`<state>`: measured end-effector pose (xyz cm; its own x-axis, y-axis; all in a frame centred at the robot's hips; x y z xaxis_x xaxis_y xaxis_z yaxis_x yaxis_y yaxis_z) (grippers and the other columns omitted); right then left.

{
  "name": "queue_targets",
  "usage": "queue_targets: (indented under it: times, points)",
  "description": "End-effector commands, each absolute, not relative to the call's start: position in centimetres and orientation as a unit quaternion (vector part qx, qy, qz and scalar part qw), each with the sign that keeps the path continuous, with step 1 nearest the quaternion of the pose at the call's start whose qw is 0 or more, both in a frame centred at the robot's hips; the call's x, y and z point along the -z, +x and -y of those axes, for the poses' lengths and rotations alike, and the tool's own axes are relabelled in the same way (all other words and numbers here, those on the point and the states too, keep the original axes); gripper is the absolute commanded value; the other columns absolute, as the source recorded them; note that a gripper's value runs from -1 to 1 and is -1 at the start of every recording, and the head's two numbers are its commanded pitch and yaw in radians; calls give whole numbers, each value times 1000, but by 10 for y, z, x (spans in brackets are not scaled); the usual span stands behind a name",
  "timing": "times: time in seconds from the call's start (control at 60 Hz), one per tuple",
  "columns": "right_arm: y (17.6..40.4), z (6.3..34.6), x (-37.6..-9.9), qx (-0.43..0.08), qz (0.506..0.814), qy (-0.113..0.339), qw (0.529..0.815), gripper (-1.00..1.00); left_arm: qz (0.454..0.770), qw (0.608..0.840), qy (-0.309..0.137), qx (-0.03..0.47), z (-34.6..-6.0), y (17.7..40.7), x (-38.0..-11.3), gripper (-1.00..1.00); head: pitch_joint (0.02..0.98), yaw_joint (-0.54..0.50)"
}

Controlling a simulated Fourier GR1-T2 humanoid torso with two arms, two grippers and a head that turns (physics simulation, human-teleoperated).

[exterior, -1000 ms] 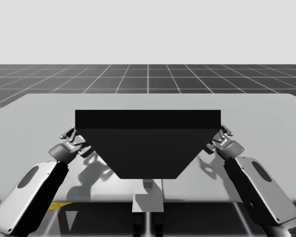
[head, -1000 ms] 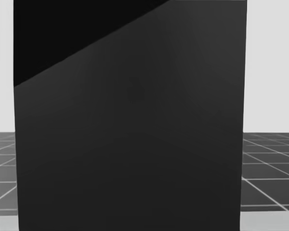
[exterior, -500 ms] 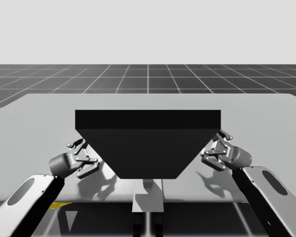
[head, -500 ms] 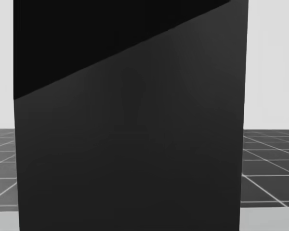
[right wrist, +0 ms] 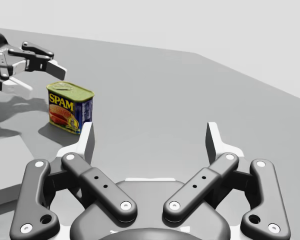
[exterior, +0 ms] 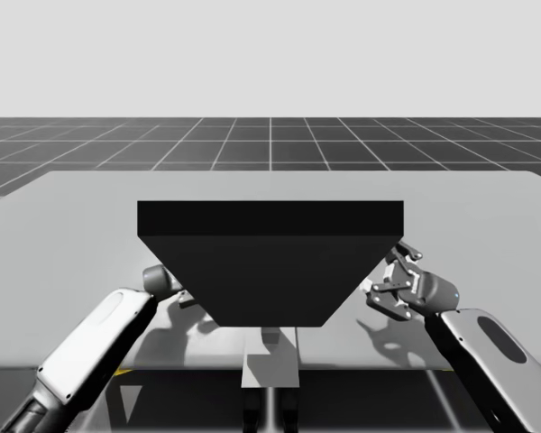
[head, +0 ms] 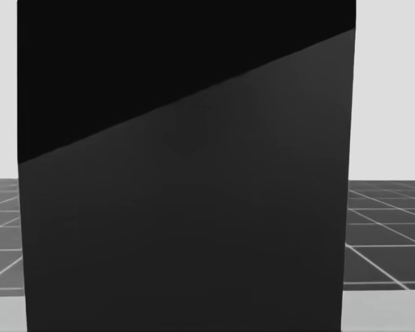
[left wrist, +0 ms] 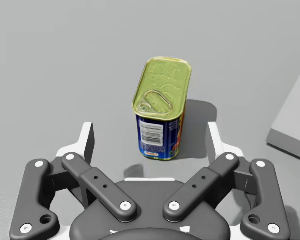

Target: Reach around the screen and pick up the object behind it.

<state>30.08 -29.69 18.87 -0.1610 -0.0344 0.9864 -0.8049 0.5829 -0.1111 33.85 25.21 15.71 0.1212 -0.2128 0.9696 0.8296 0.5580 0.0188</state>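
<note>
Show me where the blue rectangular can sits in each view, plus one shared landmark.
High view: the screen covers the spot behind it.
Head view: the screen blocks the way ahead.
Left wrist view: the blue rectangular can stands upright just ahead of my left gripper, fingers open, untouched.
Right wrist view: the can stands far ahead, beside my left gripper.
Landmark: my left gripper, by the can in both wrist views.

The grey table (exterior: 487,207) in front of me carries two things: a dark screen (exterior: 270,262) standing across its middle, and a blue rectangular can (left wrist: 160,120) with a yellow-green lid, upright on the bare surface.
</note>
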Motion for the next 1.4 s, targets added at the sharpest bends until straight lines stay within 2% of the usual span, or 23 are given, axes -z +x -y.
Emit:
queue_targets:
  times: [0.017,0.25,0.467,0.517,0.533,0.55,0.583,0.717,0.833,0.917,1.15,1.4]
  points:
    - [299,293,-188,-349,678,314,566,-1000,526,701,-289,385,-235,353,-144,-1000,112,-45]
    - [297,292,-188,-353,677,314,564,-1000,512,698,-298,403,-206,363,-139,-1000,122,-54]
    - [297,291,-188,-356,677,312,564,-1000,490,708,-311,403,-201,374,-125,-1000,134,-66]
    - [297,291,-187,-356,676,311,565,-1000,489,710,-312,399,-201,375,-123,-674,136,-66]
    - [297,290,-187,-356,676,311,565,-1000,487,710,-314,400,-201,375,-122,-446,136,-65]
    - [297,290,-187,-356,676,311,565,-1000,486,711,-313,400,-201,374,-122,785,137,-64]
    - [297,290,-187,-357,676,310,565,-1000,484,712,-315,399,-202,374,-121,924,137,-63]
    - [296,290,-188,-358,677,310,564,-1000,479,715,-327,390,-206,373,-124,1000,135,-63]
    - [296,290,-188,-356,677,309,564,-1000,493,715,-319,379,-218,370,-131,1000,131,-63]
    - [297,291,-188,-355,678,309,565,-1000,509,715,-307,367,-236,364,-139,1000,131,-61]
    - [298,291,-189,-352,678,308,567,-1000,557,721,-265,316,-307,344,-163,1000,123,-57]
    - [297,291,-189,-351,680,306,566,-1000,597,718,-226,279,-355,325,-191,1000,120,-55]
